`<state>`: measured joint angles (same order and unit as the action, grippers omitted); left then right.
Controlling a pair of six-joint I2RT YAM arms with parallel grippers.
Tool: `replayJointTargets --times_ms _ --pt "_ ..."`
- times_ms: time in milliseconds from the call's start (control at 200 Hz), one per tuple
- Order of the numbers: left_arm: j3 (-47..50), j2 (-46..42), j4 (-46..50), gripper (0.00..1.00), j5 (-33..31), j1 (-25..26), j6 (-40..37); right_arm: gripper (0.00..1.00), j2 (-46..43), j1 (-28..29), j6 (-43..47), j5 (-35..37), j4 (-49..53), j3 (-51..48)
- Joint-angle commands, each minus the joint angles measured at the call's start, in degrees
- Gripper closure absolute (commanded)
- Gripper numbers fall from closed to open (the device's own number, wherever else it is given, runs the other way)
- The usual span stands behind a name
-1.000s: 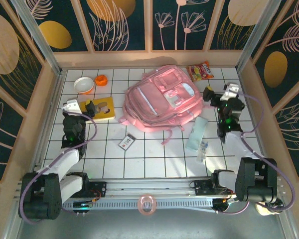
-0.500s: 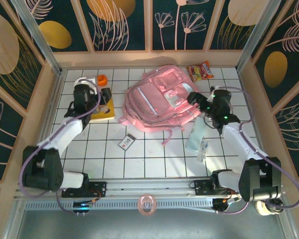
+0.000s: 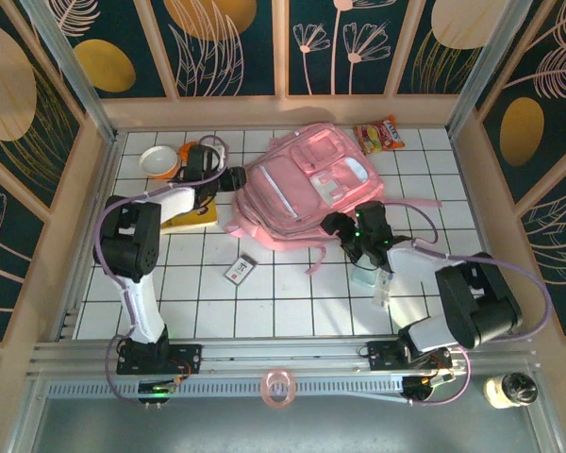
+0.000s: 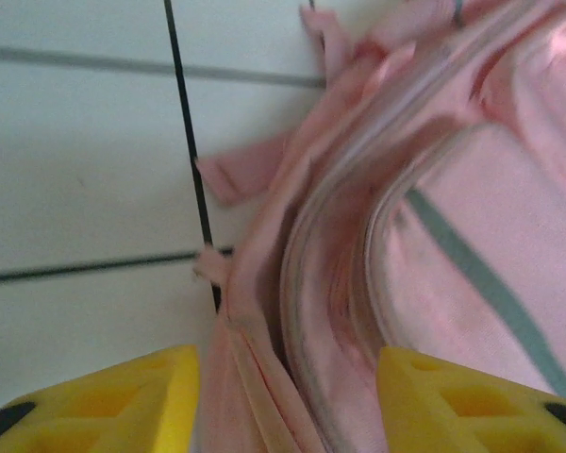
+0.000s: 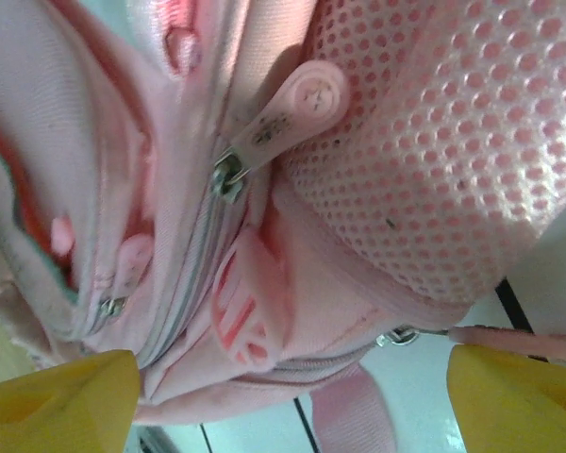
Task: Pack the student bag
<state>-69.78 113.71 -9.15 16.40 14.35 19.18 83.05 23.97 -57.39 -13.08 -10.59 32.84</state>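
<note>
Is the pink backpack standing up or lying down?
Lying down. The student bag is flat on the white gridded table, with its zipped front pockets facing up toward the top camera.

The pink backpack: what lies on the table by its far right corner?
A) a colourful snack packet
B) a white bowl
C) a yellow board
A: the snack packet lies near the back wall, just past the far right corner of the student bag.
</note>
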Motion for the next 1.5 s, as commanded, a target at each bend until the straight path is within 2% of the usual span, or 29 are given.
replayJointTargets --times_ms 0,140,285,405,595,886,1086,1386,1496 --pt "1.4 1.2 -0.7 0.54 3.3 2.3 -1.1 0.15 3.6 -0.8 -0.7 1.4 -4.4 2.5" --pt "9.7 -2.0 -1.1 0.64 3.6 5.6 -2.6 0.16 7.8 -1.2 -0.6 0.3 -9.0 2.4" --pt "21.8 -10.0 -4.5 0.68 2.6 8.8 -1.9 0.16 11.4 -1.7 3.1 -0.8 -10.5 5.9" --pt "27.4 -15.2 -4.8 0.69 1.8 11.8 -2.4 0.18 14.3 -2.2 6.6 -2.6 -11.3 10.3" --pt "31.2 -23.4 -4.8 0.68 0.3 17.9 -3.2 0.19 19.9 -2.6 10.0 -5.0 -14.3 17.1" --pt "32.5 -24.8 -5.8 0.66 -0.7 20.4 -3.1 0.2 26.1 -5.3 12.1 -6.4 -14.7 23.7" --pt "32.8 -25.1 -7.6 0.65 0.2 24.0 -3.3 0.2 24.4 -5.2 14.0 -6.7 -13.8 22.4" --pt "36.6 -26.4 -8.0 0.65 -0.5 27.6 -2.4 0.2 17.5 -3.2 13.3 -4.3 -13.3 13.0" --pt "37.0 -27.8 -6.0 0.61 -0.6 28.1 -3.0 0.19 15.7 -2.9 13.1 -4.5 -12.3 12.4"
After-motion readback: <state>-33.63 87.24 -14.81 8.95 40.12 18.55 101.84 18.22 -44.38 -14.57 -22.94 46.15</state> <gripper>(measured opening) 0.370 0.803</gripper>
